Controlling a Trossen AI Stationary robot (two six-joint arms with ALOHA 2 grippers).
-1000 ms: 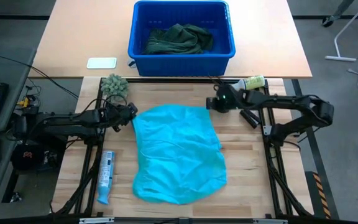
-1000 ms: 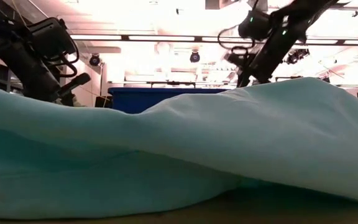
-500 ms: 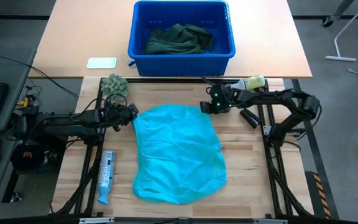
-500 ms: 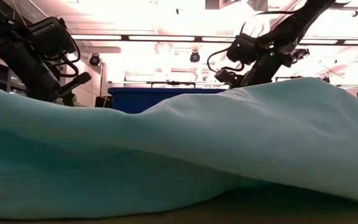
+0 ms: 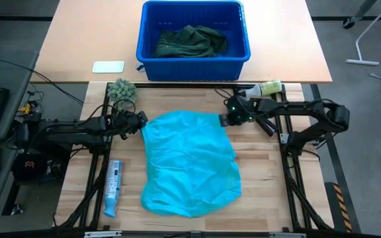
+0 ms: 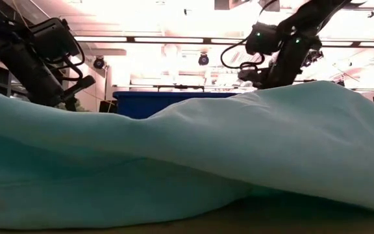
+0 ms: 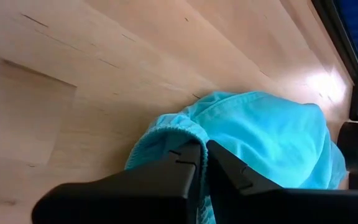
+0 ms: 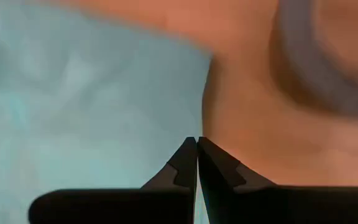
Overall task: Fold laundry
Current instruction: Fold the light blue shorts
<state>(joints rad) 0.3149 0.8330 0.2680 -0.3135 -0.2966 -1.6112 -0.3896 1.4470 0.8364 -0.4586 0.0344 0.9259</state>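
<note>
With your left claw (image 7: pixel 201 163) clenched on the shirt's (image 5: pixel 189 162) far left corner and your right claw (image 8: pixel 197 163) shut but empty over the far right corner, you are needing a second grip for an even, matched lift.

A turquoise cloth (image 6: pixel 193 162) fills the lower two thirds of the frame, its surface swelling in soft folds and rising highest toward the right. A thin dark strip of bench (image 6: pixel 291 218) shows along the bottom right edge. Behind the cloth, at centre, the rim of a blue bin (image 6: pixel 167 101) peeks out. One dark arm (image 6: pixel 34 58) slants down at upper left, another (image 6: pixel 287 45) at upper right, both ending behind the cloth. Bright ceiling lights glare across the top.
</note>
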